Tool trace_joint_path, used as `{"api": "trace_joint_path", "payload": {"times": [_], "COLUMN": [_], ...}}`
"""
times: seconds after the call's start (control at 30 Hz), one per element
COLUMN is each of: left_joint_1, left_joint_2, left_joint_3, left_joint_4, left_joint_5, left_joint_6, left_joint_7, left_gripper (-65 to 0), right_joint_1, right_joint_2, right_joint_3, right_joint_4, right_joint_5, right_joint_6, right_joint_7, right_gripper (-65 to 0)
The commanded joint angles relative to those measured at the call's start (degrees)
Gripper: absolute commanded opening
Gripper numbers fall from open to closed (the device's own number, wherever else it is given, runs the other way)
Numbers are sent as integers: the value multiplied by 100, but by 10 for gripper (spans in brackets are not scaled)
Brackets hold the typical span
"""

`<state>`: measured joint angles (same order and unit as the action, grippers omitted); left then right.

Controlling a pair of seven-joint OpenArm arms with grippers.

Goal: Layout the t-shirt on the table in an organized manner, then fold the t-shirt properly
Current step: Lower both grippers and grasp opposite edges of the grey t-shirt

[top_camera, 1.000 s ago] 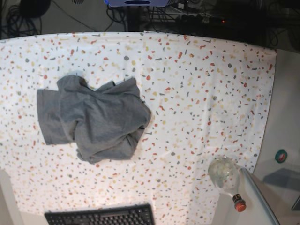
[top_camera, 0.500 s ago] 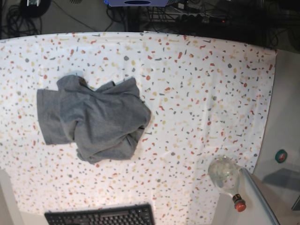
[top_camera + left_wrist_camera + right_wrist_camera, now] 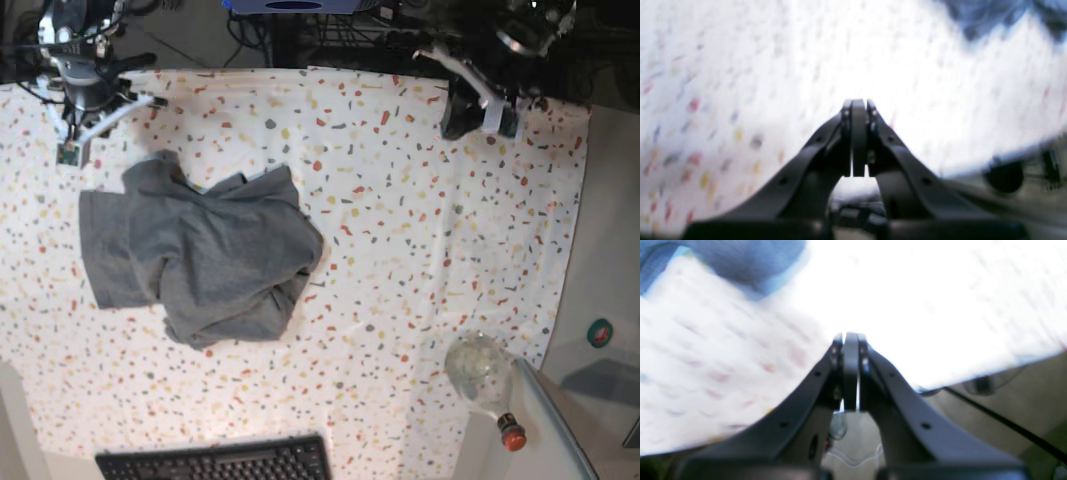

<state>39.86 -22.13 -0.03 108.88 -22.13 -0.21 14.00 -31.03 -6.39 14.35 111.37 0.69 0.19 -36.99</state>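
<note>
Open table (image 3: 430,250) is stretching right of the crumpled t-shirt (image 3: 200,260), giving clear passage mid-surface. A keyboard (image 3: 215,462) is sitting along the near edge, and a bottle (image 3: 485,385) is lying at the near-right corner, both well apart from the shirt.

Right arm: now in base view at the far-left corner of the desk (image 3: 400,250), above the speckled cloth; absent from both earlier base frames.
Right gripper (image 3: 850,340): jaws pressed together, nothing between them; sits just beyond the far edge of the t-shirt (image 3: 200,255), apart from it.
Left arm: now in base view at the far-right edge of the desk; also absent earlier.
Left gripper (image 3: 858,106): jaws pressed together, empty, over bare cloth, well apart from the t-shirt.
Wrist views: heavily blurred.
</note>
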Motion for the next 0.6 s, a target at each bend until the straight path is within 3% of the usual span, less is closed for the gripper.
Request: {"api": "trace_joint_path", "payload": {"times": [0.0, 0.03, 0.1, 0.17, 0.2, 0.27, 0.37, 0.5, 0.57], "left_joint_1": [-113, -342, -746, -1054, -1203, -1485, -1819, -1986, -2074], "left_joint_2": [55, 169, 283, 292, 292, 292, 398, 450, 644], "left_joint_3": [-151, -256, -291, -203, -124, -1, 227, 342, 342], "left_joint_4": [9, -9, -44, -97, -158, -405, -853, -1433, -1644], "left_joint_5": [28, 28, 28, 20, 20, 20, 11, 11, 11], "left_joint_6": [52, 52, -19, -247, -388, -634, -661, -661, -669], "left_joint_7": [231, 495, 820, 881, 890, 890, 890, 890, 890], "left_gripper": [-538, -433, -311, -316, -327, -351, -354, -354, -354], "right_joint_1": [118, 241, 443, 496, 514, 654, 892, 1094, 1217], "right_joint_2": [-7, -16, 11, 55, 99, 204, 195, 81, 90], "right_joint_3": [-15, -15, -6, -6, -6, 2, 539, 934, 978], "right_joint_4": [129, 129, 94, 67, 14, -144, -469, -1102, -1489], "right_joint_5": [-3, 173, 841, 1641, 2028, 2775, 3417, 3373, 3390], "right_joint_6": [-49, -49, -49, -49, -49, -58, -85, -339, -296], "right_joint_7": [38, 20, -6, -15, 11, 20, -15, 11, 11], "right_gripper": [-594, -491, -294, -159, -128, -123, -123, -123, -123]}}
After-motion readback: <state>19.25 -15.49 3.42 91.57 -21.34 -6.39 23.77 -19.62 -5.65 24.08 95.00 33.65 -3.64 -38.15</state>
